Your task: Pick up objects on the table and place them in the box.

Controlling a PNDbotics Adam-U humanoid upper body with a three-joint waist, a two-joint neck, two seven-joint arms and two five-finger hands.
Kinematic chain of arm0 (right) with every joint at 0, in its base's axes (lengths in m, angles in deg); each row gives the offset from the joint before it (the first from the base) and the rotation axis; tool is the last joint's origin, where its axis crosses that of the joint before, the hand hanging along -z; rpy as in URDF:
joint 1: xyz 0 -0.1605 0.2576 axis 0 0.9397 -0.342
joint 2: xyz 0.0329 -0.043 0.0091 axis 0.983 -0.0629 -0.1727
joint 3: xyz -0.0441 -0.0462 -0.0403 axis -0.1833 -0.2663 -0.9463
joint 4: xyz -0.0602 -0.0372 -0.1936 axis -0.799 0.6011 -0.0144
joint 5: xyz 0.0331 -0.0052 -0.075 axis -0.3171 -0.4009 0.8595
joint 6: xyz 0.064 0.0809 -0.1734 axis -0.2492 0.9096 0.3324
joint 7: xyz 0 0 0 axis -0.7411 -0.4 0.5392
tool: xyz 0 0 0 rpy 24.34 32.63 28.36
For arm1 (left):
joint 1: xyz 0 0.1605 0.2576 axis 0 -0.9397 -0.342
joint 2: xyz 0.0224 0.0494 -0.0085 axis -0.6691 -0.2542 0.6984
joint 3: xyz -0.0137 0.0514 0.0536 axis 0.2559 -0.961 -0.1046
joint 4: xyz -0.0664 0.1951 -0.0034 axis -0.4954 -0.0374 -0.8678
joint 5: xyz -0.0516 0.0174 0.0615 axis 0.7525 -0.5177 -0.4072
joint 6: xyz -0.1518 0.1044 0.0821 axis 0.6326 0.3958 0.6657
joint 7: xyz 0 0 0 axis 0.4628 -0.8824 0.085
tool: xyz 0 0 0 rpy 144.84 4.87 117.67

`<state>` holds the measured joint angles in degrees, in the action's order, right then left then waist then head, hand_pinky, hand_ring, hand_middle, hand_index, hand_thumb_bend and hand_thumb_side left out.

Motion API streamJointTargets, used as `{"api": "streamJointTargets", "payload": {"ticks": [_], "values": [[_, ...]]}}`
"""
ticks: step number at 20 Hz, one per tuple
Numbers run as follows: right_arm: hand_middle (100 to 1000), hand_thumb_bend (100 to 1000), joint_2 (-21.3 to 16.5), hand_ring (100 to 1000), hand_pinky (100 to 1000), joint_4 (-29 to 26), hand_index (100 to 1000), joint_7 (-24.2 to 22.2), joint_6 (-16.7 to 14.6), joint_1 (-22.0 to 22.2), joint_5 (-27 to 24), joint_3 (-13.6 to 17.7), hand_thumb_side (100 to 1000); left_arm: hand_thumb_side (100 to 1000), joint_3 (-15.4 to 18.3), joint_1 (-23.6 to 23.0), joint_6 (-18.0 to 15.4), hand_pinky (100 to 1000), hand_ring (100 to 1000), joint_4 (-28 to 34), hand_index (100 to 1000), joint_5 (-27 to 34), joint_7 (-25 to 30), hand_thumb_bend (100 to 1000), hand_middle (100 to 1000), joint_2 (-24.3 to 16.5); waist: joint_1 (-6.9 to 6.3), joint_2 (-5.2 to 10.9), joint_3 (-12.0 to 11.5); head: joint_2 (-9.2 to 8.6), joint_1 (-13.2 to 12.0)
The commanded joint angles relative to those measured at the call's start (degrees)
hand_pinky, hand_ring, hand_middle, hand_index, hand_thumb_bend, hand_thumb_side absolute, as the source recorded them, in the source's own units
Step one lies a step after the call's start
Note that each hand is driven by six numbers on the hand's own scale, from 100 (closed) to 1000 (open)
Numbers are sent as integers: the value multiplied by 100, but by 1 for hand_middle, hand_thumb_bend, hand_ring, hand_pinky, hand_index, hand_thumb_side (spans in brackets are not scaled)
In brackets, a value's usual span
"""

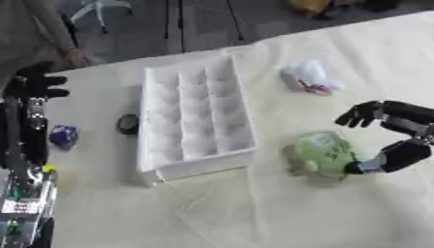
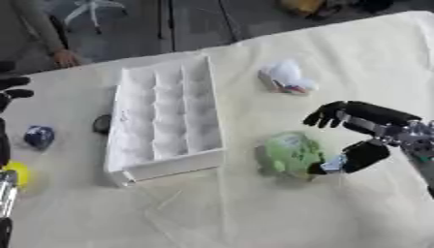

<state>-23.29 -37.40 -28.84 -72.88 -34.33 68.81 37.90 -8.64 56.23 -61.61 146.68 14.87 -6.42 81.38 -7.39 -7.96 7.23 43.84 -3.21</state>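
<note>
A white box (image 1: 203, 167) with many small compartments lies in the middle of the cloth-covered table. To its right sits a pale green rounded object (image 1: 322, 151). My right hand (image 1: 398, 116) comes in from the right edge and is open beside it. Its thumb (image 1: 392, 157) touches the green object's right side, and its fingers (image 1: 360, 115) spread above, apart from it. A white crumpled packet (image 1: 309, 77) with red and blue marks lies farther back. My left hand (image 1: 34, 85) hangs open at the far left, holding nothing.
Left of the box lie a dark round object (image 1: 128, 124) against its wall and a blue object (image 1: 64, 135). A yellow object (image 2: 15, 173) shows at the left edge beside my left arm (image 1: 30, 145). The table's far edge runs diagonally behind the box.
</note>
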Motion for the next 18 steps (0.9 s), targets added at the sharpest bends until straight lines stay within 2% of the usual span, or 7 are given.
{"api": "streamJointTargets", "payload": {"ticks": [1, 13, 14, 15, 18], "values": [[759, 711, -11, 764, 727, 106, 866, -185, -76, -135, -1, -67, 445, 886, -23, 28, -10, 605, 663, 43, 753, 27, 49, 691, 746, -98, 140, 181, -14, 28, 15], [753, 708, 196, 760, 722, 454, 862, -417, -203, -425, 75, -225, 448, 887, -69, 17, -35, 606, 665, -11, 757, 84, 141, 678, 751, -88, 119, 215, -42, 28, 50], [756, 632, 204, 761, 722, 476, 863, -411, -207, -448, 88, -226, 481, 887, -71, 16, -36, 605, 665, -13, 757, 88, 145, 677, 751, -87, 120, 216, -44, 28, 52], [755, 707, 213, 761, 722, 496, 863, -391, -203, -478, 103, -218, 453, 887, -74, 14, -38, 605, 665, -15, 757, 92, 150, 677, 751, -86, 121, 216, -47, 28, 55], [755, 709, 249, 758, 717, 570, 862, -282, -170, -556, 154, -190, 459, 888, -82, 9, -44, 605, 665, -19, 757, 103, 163, 676, 752, -85, 123, 216, -54, 28, 61]]}}
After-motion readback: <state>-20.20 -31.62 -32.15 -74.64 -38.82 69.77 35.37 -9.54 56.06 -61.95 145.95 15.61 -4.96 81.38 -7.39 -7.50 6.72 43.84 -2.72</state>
